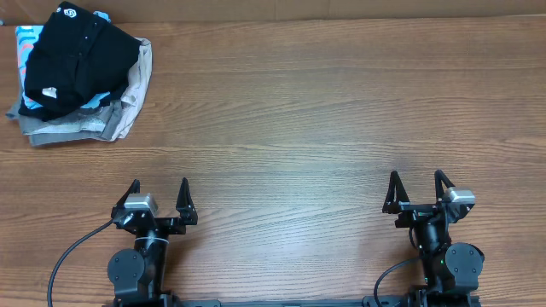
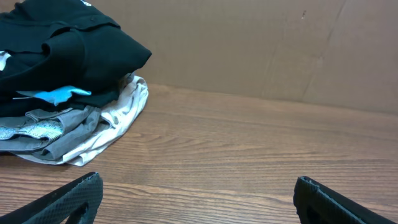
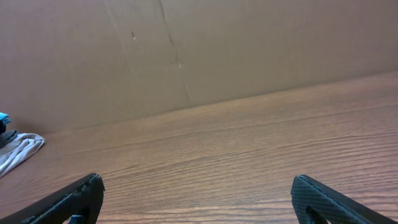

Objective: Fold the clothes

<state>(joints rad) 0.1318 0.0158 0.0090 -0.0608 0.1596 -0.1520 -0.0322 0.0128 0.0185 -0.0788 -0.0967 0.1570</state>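
Note:
The clothes, a black garment (image 1: 77, 51) with a small white logo and a white tag, lie folded on top of a pile at the table's far left corner. In the left wrist view the black garment (image 2: 56, 50) fills the upper left. My left gripper (image 1: 159, 188) rests open near the front edge, left of centre, a short way from the pile, nothing between its fingers (image 2: 81, 193). My right gripper (image 1: 415, 181) stands open at the front right, also empty, its fingers (image 3: 317, 196) wide apart over bare wood.
Under the black garment lie a light blue shirt (image 1: 26, 38), a grey garment (image 1: 51, 128) and a beige one (image 1: 132, 94). A brown cardboard wall (image 2: 261, 43) backs the wooden table (image 1: 324, 128). A beige cloth edge (image 3: 15, 152) shows at the right wrist view's left.

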